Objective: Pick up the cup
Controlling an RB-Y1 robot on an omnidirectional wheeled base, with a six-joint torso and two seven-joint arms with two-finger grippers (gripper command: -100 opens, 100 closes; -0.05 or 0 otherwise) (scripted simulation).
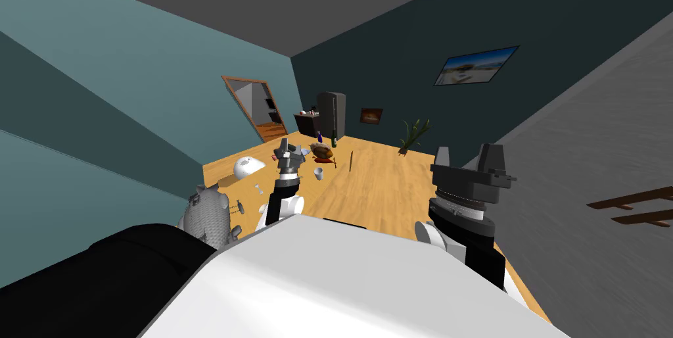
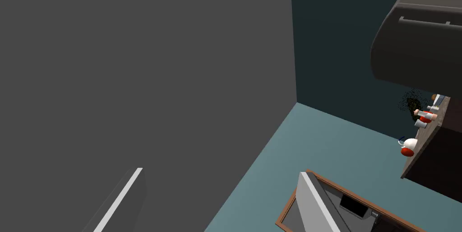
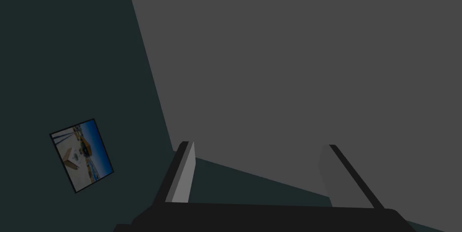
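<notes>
A small white cup (image 1: 319,173) stands upright on the wooden surface ahead of me. My left gripper (image 1: 289,150) is raised just left of the cup and a little nearer to me than it, apart from it, fingers pointing up and away. Its fingers (image 2: 119,200) stand wide apart in the left wrist view, with nothing between them. My right gripper (image 1: 470,156) is held up at the right, far from the cup. It is open and empty, its fingers (image 3: 182,175) spread in the right wrist view.
Near the cup lie a brown round thing (image 1: 322,151), two bottles (image 1: 334,138) and a thin stick (image 1: 351,160). A white dome (image 1: 246,167) and a grey furry object (image 1: 207,212) sit at the left. A dark fridge (image 1: 332,114), a counter (image 2: 424,152) and a doorway (image 1: 253,107) lie beyond.
</notes>
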